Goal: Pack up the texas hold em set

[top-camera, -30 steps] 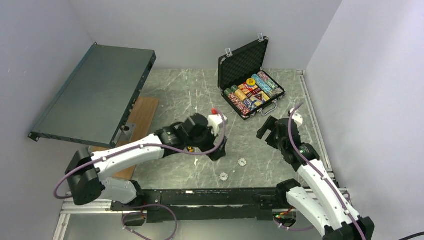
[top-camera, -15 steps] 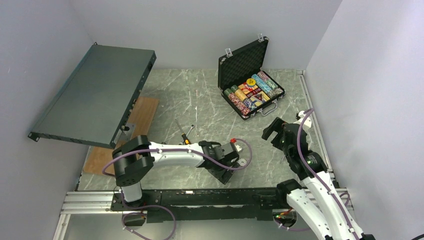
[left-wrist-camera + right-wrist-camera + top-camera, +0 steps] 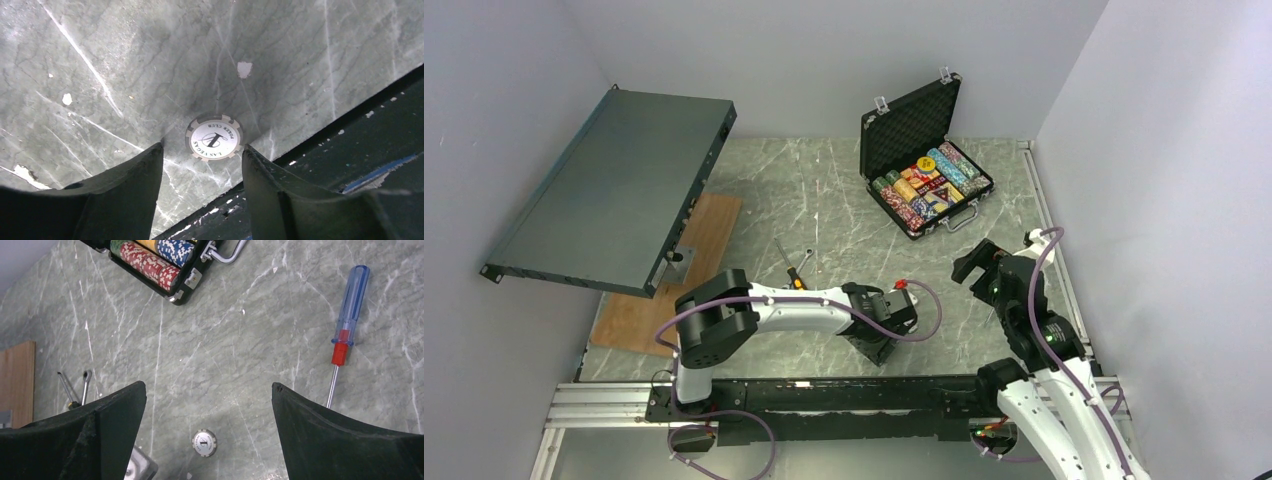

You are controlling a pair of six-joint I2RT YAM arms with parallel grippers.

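- Currently your left hand sits low, its fingers spread just wider than the loose poker chip between them. It holds nothing, and the chip lies flat on the desk.
- Because that chip is thin and flat, I judge the fingers could ride over it or flick it sideways as you close.
- It also lies close to the desk's near edge, just beside the dark rail. A nudge that way could push it off the marble.
- Your right hand hangs wide and empty on the near side of the briefcase. The case stands open at the far right with its chip rows inside.
- Count: one briefcase, two hands, one blue-handled screwdriver, one yellow-handled screwdriver, one wrench, one grey panel.
- Loose chips: one shows in each wrist view, and you cannot tell whether they are the same chip. The rows in the case are too small to count.
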